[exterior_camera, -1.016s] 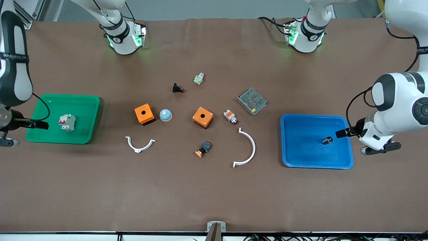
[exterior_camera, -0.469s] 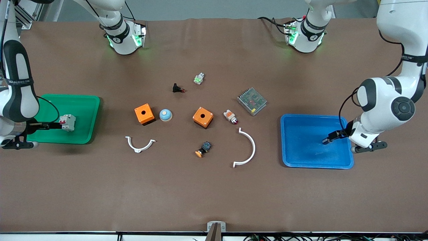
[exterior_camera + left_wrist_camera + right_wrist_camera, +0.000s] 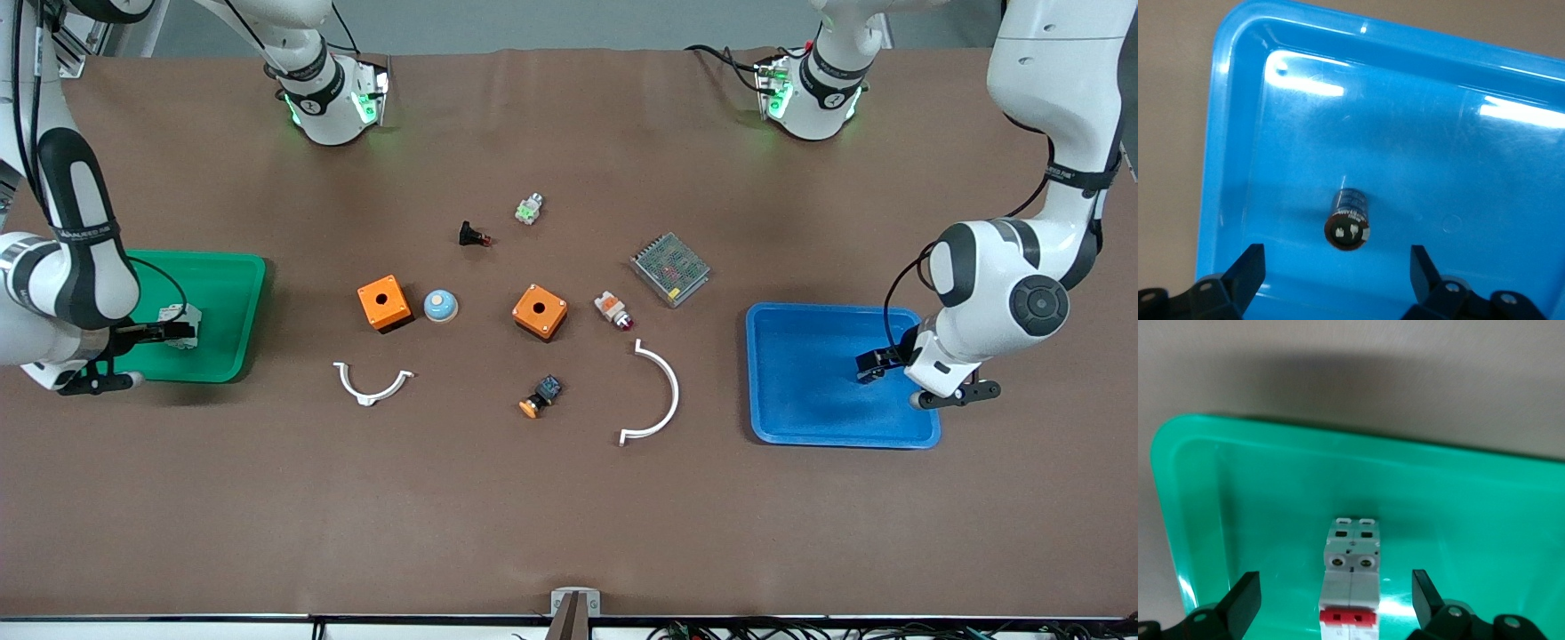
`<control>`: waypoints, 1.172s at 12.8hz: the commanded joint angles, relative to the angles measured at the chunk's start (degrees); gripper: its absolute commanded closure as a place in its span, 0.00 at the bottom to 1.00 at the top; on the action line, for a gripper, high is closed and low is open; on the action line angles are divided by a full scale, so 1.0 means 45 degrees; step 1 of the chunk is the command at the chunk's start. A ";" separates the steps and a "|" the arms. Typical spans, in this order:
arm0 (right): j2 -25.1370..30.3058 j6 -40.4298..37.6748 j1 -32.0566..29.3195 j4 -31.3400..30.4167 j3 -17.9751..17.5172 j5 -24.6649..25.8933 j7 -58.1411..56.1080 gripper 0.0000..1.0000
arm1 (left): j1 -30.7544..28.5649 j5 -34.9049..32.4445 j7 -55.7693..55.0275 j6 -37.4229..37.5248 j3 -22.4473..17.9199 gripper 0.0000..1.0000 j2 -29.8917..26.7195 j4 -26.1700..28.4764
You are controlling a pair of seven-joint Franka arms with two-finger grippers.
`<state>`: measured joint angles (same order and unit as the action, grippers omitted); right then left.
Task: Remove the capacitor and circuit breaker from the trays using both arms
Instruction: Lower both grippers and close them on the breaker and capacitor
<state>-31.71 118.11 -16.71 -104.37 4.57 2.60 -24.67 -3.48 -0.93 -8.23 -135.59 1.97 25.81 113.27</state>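
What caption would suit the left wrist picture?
Open left claw poised over the capacitor lying in the blue tray.

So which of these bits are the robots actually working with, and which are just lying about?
In use:
- capacitor in the blue tray, under the open left gripper
- breaker in the green tray, between the open right gripper fingers

Lying about:
- two orange boxes
- two white curved pieces
- push buttons
- blue dome
- metal mesh box

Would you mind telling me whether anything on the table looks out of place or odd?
Nothing stands out. The capacitor lies in the blue tray under the open left pincer; the breaker sits in the green tray between the open right pincer fingers.
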 commanded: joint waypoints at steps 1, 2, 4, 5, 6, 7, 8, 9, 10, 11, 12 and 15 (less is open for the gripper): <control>0.0229 0.0180 -0.0193 -0.0576 -0.0021 0.0008 -0.0376 0.00 | -0.0066 0.0089 0.0149 -0.0668 0.0050 0.08 0.0552 -0.0054; 0.0229 0.0160 -0.0193 -0.0538 -0.0021 0.0182 -0.0570 0.00 | -0.0028 0.0089 0.0168 -0.0786 0.0050 0.10 0.0631 -0.0093; 0.0249 0.0160 -0.0232 -0.0537 -0.0001 0.0437 -0.0591 0.00 | 0.0012 0.0089 0.0149 -0.0826 0.0050 0.15 0.0807 -0.0229; 0.0229 0.0199 -0.0309 -0.0537 -0.0001 0.0457 -0.0591 0.02 | 0.0031 0.0089 0.0149 -0.0826 0.0050 0.18 0.0885 -0.0288; 0.0229 0.0180 -0.0349 -0.0537 -0.0020 0.0438 -0.0591 0.13 | 0.0051 0.0108 0.0149 -0.0826 0.0050 0.20 0.1002 -0.0386; 0.0229 0.0141 -0.0349 -0.0537 -0.0021 0.0438 -0.0572 0.27 | 0.0051 0.0089 0.0168 -0.0826 0.0050 0.23 0.1081 -0.0425; 0.0229 0.0121 -0.0349 -0.0537 -0.0021 0.0438 -0.0572 0.41 | 0.0051 0.0108 0.0149 -0.0826 0.0050 0.26 0.1159 -0.0484; 0.0249 0.0044 -0.0369 -0.0537 -0.0021 0.0438 -0.0572 0.51 | 0.0051 0.0109 0.0168 -0.0826 0.0050 0.29 0.1217 -0.0503; 0.0268 -0.0170 -0.0485 -0.0537 -0.0021 0.0419 -0.0572 0.63 | 0.0051 0.0109 0.0168 -0.0826 0.0030 0.35 0.1276 -0.0504; 0.0268 -0.0423 -0.0641 -0.0441 -0.0040 0.0399 -0.0591 0.72 | 0.0051 0.0109 0.0168 -0.0826 0.0030 0.42 0.1277 -0.0504; 0.0384 -0.0581 -0.0642 -0.0343 -0.0059 0.0360 -0.0746 0.80 | 0.0051 0.0109 0.0188 -0.0826 0.0030 0.54 0.1277 -0.0504; 0.1106 -0.2409 -0.0448 0.1076 -0.0467 0.0204 -0.0982 0.89 | -0.0007 0.0109 0.0188 -0.0671 0.0030 0.89 0.1219 -0.0484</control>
<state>-30.44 113.71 -18.40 -103.53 4.77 3.63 -28.34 -3.24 -0.93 -8.23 -139.12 2.03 31.16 111.84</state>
